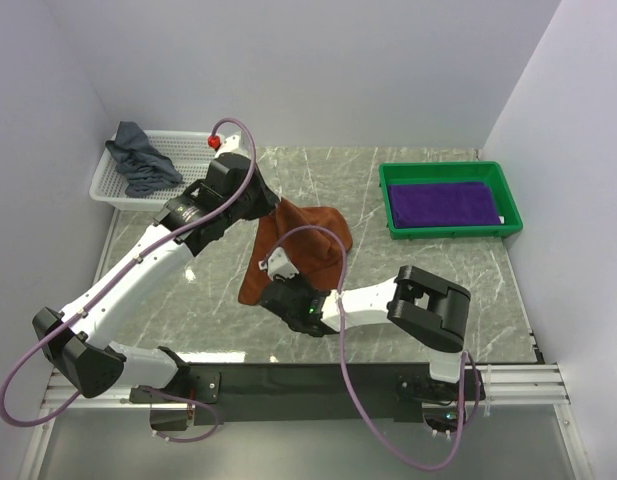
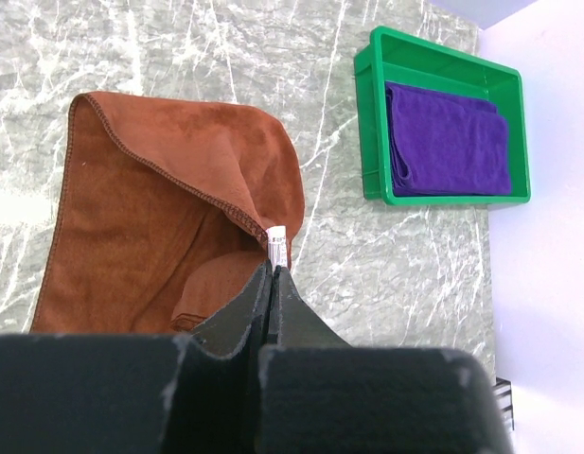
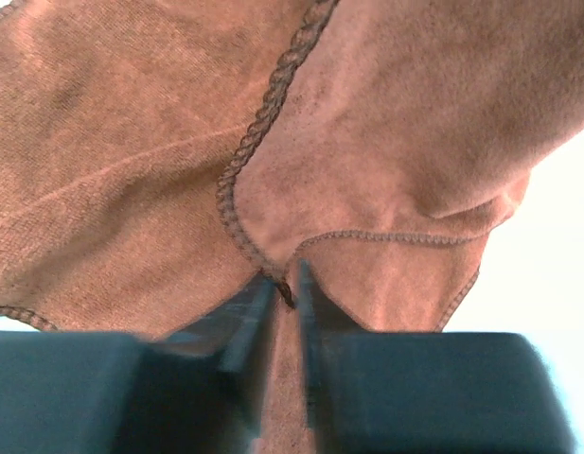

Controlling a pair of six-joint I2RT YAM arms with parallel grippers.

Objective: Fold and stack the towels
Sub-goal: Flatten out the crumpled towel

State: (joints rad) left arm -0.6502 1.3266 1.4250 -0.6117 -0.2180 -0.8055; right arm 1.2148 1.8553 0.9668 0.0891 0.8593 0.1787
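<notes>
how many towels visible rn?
3. A rust-brown towel pinched by the left gripper and the right gripper; a purple towel folded in the green tray; a grey-blue towel heaped in the white basket. More may hide beneath those two.

Tabletop: grey-green marble pattern, white veins, slightly glossy. Enclosure: plain white back wall, left wall and right wall meeting table edges. Black strip along near edge; aluminium rail beside it. White mesh basket at far left corner; green tray at far right. Light even, diffuse; shadows soft.
</notes>
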